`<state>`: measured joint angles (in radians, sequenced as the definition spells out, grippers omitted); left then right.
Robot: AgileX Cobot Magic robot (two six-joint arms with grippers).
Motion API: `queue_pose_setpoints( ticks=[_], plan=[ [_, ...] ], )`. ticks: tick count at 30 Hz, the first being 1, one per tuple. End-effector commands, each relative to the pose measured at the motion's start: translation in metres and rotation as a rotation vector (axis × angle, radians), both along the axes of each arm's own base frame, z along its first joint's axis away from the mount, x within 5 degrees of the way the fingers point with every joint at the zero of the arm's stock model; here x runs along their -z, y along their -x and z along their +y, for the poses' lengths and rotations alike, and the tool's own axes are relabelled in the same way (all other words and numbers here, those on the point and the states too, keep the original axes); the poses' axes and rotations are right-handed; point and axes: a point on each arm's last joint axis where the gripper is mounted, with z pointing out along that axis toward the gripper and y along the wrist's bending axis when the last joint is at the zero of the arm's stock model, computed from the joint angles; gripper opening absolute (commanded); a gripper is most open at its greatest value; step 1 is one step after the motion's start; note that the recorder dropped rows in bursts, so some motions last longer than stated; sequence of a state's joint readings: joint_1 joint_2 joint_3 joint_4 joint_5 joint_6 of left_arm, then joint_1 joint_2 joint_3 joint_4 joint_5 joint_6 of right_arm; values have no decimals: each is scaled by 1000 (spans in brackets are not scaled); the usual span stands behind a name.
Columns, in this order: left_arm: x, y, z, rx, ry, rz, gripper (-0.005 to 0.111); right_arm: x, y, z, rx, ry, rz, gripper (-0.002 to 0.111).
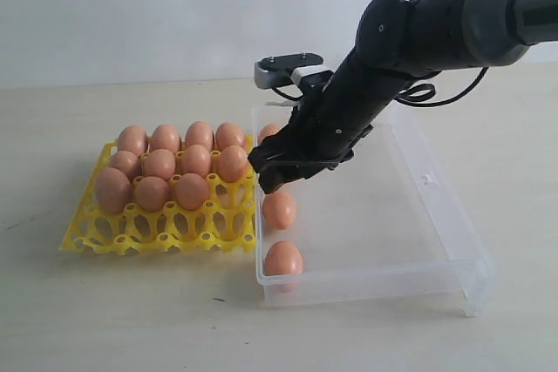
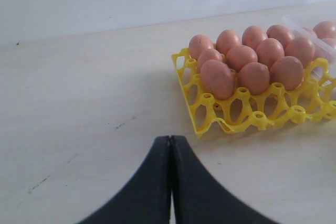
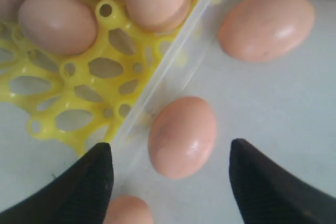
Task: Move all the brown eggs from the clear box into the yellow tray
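Observation:
The yellow tray (image 1: 157,233) lies on the left with several brown eggs (image 1: 161,163) in its back rows. To its right stands the clear box (image 1: 436,193), with several brown eggs along its left wall. My right gripper (image 1: 270,182) hangs open over one of them (image 1: 280,209). In the right wrist view that egg (image 3: 182,136) lies between the spread fingertips (image 3: 102,163), touching neither, beside the box wall (image 3: 173,61). My left gripper (image 2: 169,139) is shut and empty above the bare table, in front of the tray (image 2: 220,114).
The tray's front row of cells (image 1: 174,219) holds nothing. Another egg (image 3: 265,24) lies farther along the box floor, and one (image 3: 128,211) sits close by the right gripper's finger. The pale table (image 1: 131,320) extends around both containers.

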<state>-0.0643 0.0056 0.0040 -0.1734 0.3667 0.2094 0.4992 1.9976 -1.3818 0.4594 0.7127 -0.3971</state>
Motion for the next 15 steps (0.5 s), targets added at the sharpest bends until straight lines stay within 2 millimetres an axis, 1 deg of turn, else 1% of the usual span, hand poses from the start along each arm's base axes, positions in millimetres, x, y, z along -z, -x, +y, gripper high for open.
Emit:
queue_pose_setpoints(
  ticks=[1,4,7,13,15],
  plan=[
    [-2,0,0,3,-1,-17,0,-3,4,2,1,-21,58,62],
    [-2,0,0,3,-1,-17,0,4,4,3,0,-13,75,62],
    [-2,0,0,3,-1,-17,0,15,2,3,4,-1,91,62],
    [-2,0,0,3,-1,-17,0,35,-6,5,36,3,74,62],
    [-2,0,0,3,-1,-17,0,38,-7,6,49,-6,72,62]
  ],
)
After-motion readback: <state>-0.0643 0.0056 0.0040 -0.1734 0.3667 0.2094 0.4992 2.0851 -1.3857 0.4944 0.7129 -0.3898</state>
